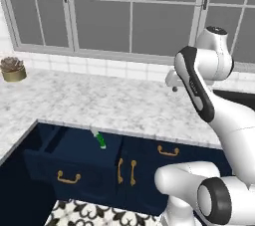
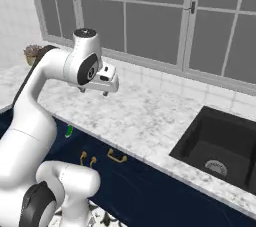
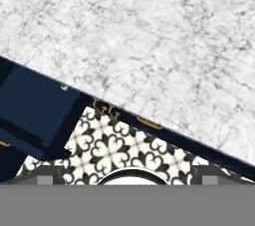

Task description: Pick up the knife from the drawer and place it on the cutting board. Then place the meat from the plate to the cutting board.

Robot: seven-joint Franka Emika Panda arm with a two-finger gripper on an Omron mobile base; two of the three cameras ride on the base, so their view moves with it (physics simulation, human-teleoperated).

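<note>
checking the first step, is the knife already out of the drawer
No, the knife with its green handle lies inside the open navy drawer, below the counter edge.

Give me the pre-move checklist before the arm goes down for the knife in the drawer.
1. Drawer pulled out: ok.
2. Knife visible, green handle up at the drawer's back edge under the counter lip: ok.
3. Gripper open and empty: ok.
4. Gripper above the knife: not ok, it hangs over the marble counter.
5. Cutting board located: cannot tell.
6. Path down into the drawer free: cannot tell, the counter edge overhangs the knife.
</note>
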